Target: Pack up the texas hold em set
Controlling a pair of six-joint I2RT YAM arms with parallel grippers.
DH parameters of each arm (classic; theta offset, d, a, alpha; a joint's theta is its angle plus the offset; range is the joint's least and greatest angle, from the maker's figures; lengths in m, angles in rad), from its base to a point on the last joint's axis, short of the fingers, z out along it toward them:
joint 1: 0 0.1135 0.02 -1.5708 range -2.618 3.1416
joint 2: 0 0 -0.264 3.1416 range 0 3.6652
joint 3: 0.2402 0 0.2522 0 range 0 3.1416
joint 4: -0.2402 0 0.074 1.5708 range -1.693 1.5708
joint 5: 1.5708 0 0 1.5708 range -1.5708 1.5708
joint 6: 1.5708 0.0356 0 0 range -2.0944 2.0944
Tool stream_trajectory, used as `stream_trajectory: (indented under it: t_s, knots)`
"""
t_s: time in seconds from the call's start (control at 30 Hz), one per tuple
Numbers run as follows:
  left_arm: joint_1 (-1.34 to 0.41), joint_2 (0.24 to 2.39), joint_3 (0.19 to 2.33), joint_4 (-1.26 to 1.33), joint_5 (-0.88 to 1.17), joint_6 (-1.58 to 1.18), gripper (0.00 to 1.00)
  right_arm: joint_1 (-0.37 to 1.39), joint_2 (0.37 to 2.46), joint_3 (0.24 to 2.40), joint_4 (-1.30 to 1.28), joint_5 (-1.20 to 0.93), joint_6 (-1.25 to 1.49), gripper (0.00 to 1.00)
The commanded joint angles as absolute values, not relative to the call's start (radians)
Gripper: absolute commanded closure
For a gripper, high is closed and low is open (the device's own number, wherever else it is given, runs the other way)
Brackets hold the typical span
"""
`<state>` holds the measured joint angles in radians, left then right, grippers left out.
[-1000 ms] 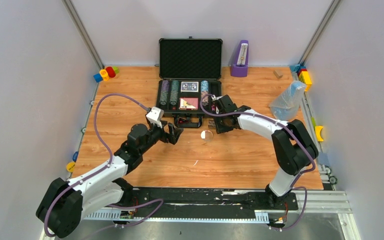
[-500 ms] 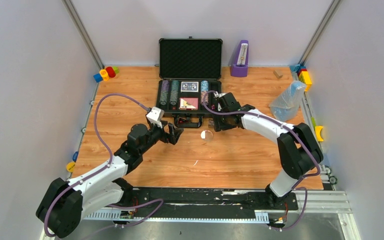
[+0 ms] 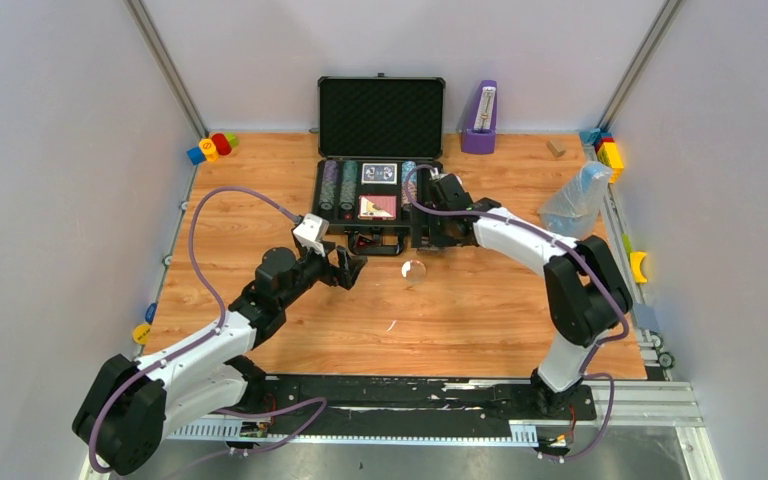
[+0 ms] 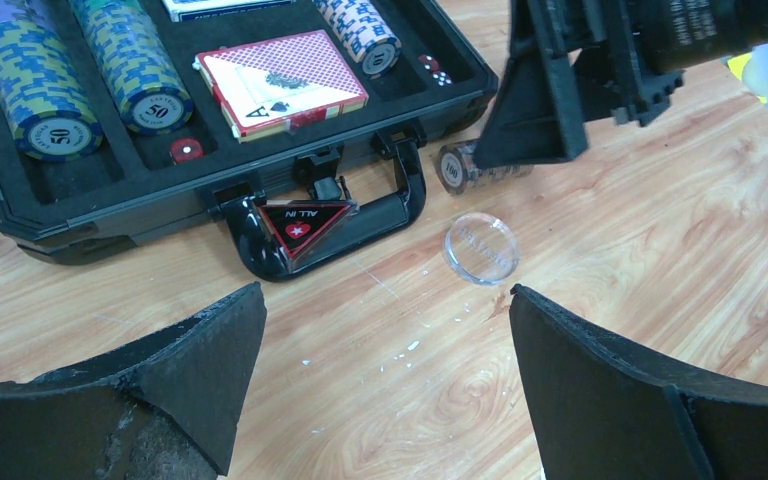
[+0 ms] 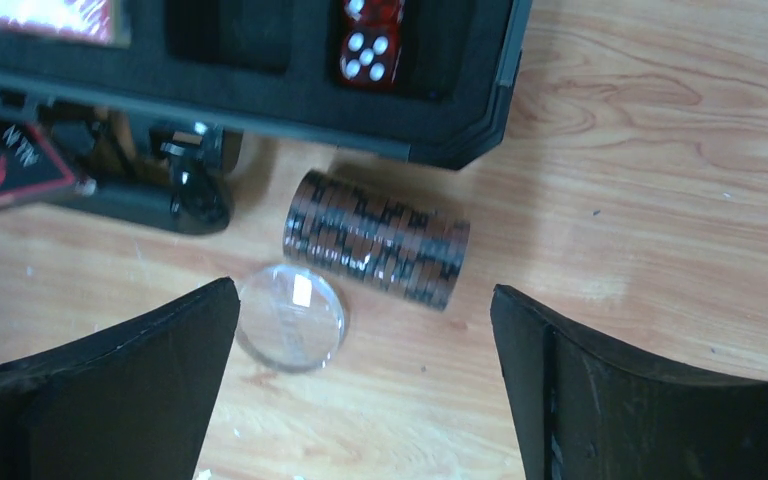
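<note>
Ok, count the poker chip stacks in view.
4: blue-yellow stack, green-blue stack, blue-white stack in the black rectangular briefcase; brown stack on the wooden table. Others may be hidden.

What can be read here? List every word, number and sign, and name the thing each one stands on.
"ALL IN": on the red triangle plaque by the case handle.
"50": on the end of the blue and yellow chip stack.
"A" with a spade: on the red card deck.
Too blurred to read: the lettering on the clear disc and on the end of the brown chip stack.
</note>
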<state>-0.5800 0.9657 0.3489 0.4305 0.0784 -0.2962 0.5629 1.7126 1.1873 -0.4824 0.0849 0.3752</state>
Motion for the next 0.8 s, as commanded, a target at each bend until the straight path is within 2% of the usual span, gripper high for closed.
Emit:
stream_trajectory:
  t_s: [0.0, 0.13, 0.33, 0.6, 0.77]
  knots:
    - [-0.578, 0.966, 0.381, 0.471, 0.089, -0.276, 0.02, 0.584, 1.805, 1.263, -0.506, 0.200, 0.538, 0.01]
    - [-0.578, 0.966, 0.381, 0.471, 0.090, -0.275, 0.02, 0.600, 1.856, 1.286, -0.508, 0.237, 0.577, 0.07]
    - [-0.577, 0.963, 0.382, 0.468, 0.092, -0.276, 0.02, 0.600, 1.840, 1.272, -0.508, 0.261, 0.583, 0.30]
    - [-0.578, 0.956, 0.382, 0.465, 0.093, -0.277, 0.02, 0.600, 1.643, 1.211, -0.452, 0.226, 0.425, 0.60]
    - [-0.578, 0.942, 0.384, 0.454, 0.090, -0.275, 0.02, 0.600, 1.533, 1.173, -0.358, 0.162, 0.234, 0.61]
